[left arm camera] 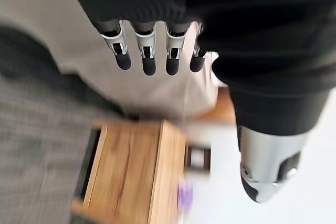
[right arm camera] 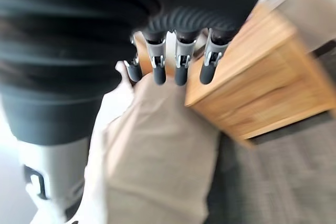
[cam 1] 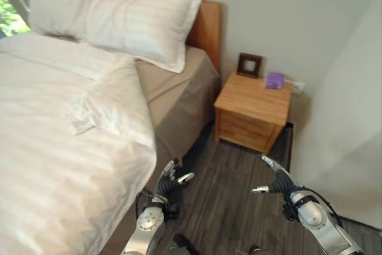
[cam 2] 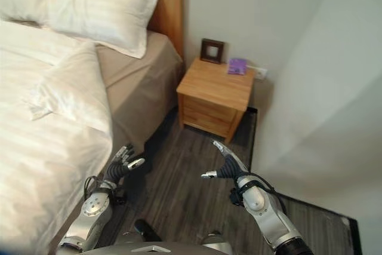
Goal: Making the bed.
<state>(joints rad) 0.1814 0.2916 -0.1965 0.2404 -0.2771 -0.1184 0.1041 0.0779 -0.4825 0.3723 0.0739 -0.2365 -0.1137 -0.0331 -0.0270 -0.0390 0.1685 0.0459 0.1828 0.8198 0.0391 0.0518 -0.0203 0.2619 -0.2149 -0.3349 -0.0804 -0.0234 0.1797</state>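
A bed fills the left of the head views. Its white striped duvet (cam 1: pixel 59 147) is folded back at the top right corner, baring the tan sheet (cam 1: pixel 173 88). Two white pillows (cam 1: pixel 137 22) lean against the wooden headboard (cam 1: pixel 209 28). My left hand (cam 1: pixel 170 178) hovers beside the bed's near edge, just off the duvet, fingers relaxed and holding nothing; its fingers (left arm camera: pixel 149 61) show in its wrist view. My right hand (cam 1: pixel 276 182) hangs over the floor in front of the nightstand, open and empty, with straight fingers (right arm camera: pixel 181 61).
A wooden nightstand (cam 1: pixel 253 111) stands to the right of the bed, carrying a small dark picture frame (cam 1: pixel 249 65) and a purple object (cam 1: pixel 274 80). Dark wood floor (cam 1: pixel 233 201) lies between bed and nightstand. A white wall or door panel (cam 1: pixel 352 129) rises at the right.
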